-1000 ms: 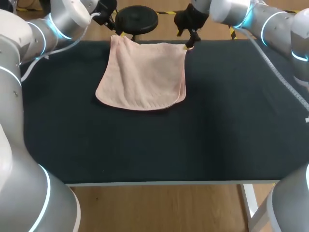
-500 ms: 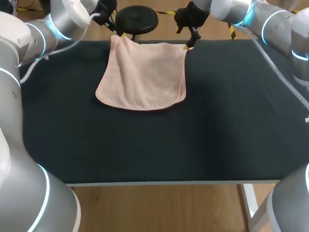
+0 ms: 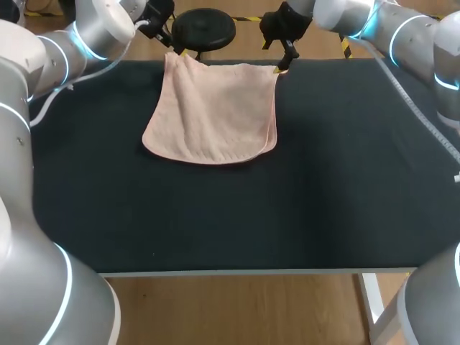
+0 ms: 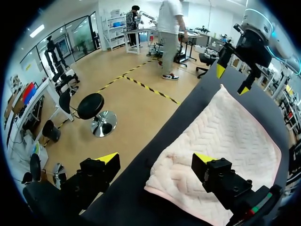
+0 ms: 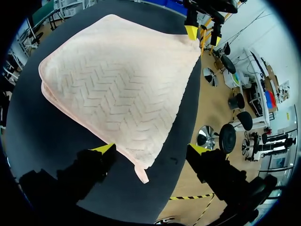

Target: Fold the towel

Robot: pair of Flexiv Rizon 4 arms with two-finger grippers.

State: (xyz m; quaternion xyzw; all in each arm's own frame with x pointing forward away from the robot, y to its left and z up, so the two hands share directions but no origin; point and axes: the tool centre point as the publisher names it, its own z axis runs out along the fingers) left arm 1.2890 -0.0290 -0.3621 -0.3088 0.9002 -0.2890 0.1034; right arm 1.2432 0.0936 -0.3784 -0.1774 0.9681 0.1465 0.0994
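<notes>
My right hand sits at the same spot by the far edge of the worktop as a second ago, and it has not shifted in the last half second. Its fingers are spread wide in its wrist view, with the near corner of the towel lying loose between them, untouched. My left hand has kept its place at the towel's other far corner, fingers also spread and gripping nothing. The pink towel itself has not moved. It lies folded flat along the far edge, left of the middle, with its rounded fold toward me.
</notes>
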